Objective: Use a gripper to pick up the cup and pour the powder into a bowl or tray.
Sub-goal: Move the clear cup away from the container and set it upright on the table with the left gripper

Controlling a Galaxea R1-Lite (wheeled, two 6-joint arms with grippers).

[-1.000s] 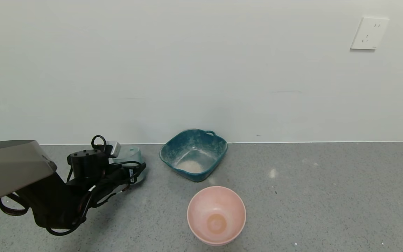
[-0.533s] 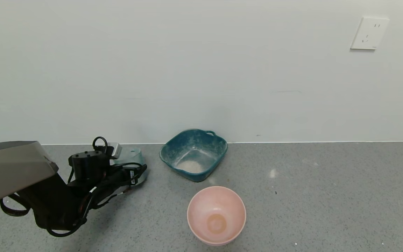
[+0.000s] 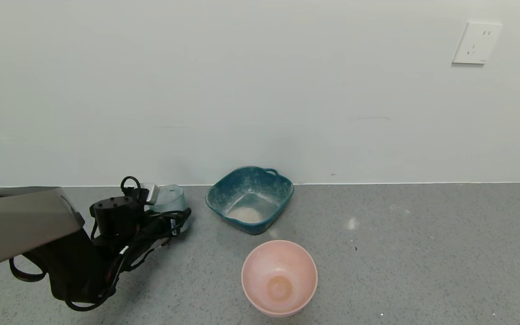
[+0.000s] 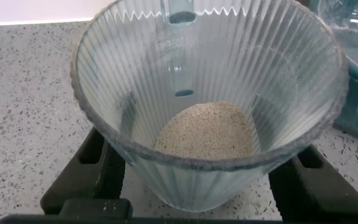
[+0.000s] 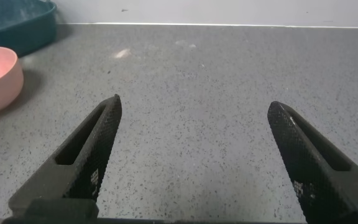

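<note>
Round pink bowl (image 3: 279,276) (empty), grey speckled counter (image 3: 422,253), white wall socket (image 3: 476,43)

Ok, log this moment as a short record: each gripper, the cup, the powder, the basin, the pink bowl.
left gripper: jaws shut on the cup, left of the basin
cup: ribbed, translucent, holds powder
powder: heap in the cup; another heap in the basin
basin: teal, by the wall, dusty inside
pink bowl: in front of the basin, no powder heap
right gripper: jaws open over bare counter
</note>
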